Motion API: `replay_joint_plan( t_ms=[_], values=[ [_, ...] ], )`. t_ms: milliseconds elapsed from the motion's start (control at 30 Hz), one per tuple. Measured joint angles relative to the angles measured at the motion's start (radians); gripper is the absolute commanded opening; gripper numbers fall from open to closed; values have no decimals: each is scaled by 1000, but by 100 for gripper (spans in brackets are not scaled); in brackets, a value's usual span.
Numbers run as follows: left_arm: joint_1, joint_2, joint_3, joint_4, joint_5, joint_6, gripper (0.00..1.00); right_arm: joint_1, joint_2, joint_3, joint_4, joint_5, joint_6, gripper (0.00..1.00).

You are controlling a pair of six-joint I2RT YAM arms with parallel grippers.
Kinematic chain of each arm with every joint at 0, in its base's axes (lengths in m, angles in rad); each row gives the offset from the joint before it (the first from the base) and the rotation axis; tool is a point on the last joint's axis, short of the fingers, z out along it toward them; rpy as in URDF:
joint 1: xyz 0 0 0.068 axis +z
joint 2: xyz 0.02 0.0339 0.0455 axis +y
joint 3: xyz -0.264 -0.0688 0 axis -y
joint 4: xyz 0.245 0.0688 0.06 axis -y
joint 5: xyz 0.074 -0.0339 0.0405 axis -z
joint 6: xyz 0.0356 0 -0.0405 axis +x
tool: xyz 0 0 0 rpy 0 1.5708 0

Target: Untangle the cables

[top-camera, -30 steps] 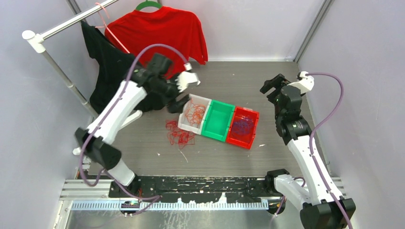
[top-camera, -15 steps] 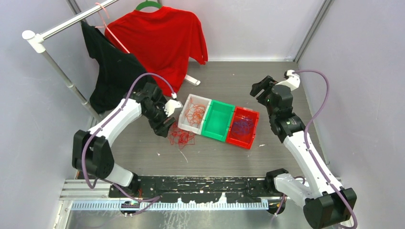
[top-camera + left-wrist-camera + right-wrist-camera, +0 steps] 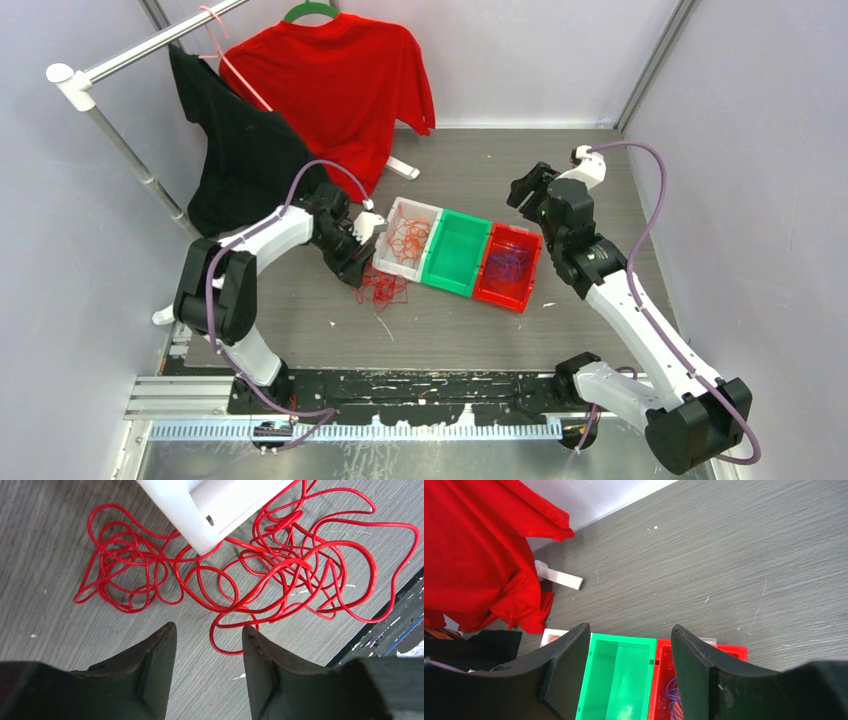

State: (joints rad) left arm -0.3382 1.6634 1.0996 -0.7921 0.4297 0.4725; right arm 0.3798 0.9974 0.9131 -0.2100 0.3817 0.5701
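A clump of red cables [image 3: 378,287] lies on the table just in front of the white bin [image 3: 388,262], spread wide in the left wrist view [image 3: 240,575]. Orange cables [image 3: 408,238] lie in the white bin. Blue-purple cables [image 3: 508,262] lie in the red bin [image 3: 524,290]; they also show in the right wrist view [image 3: 672,700]. My left gripper [image 3: 352,268] is open and empty, low over the table, its tips [image 3: 209,632] just short of the red cables. My right gripper [image 3: 522,189] is open and empty, held above the far side of the bins.
An empty green bin [image 3: 440,277] sits between the white and red bins, also in the right wrist view [image 3: 621,680]. A red shirt [image 3: 330,80] and a black garment [image 3: 235,150] hang on a rack at the back left. A white strip [image 3: 402,167] lies beneath the shirt.
My left arm has swung down from above the white bin to the table beside the red cables. My right gripper has moved left toward the bins.
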Motion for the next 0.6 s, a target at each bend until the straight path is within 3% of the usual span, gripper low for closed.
replay_joint_plan(
  t_ms=[333,600],
  values=[
    [0,17,-10,-7,52,8,1,11,0,13,-4,19,-5,58],
    [36,-157,82,-237,43,118,0,55,9,14,18,16,-15,62]
  ],
)
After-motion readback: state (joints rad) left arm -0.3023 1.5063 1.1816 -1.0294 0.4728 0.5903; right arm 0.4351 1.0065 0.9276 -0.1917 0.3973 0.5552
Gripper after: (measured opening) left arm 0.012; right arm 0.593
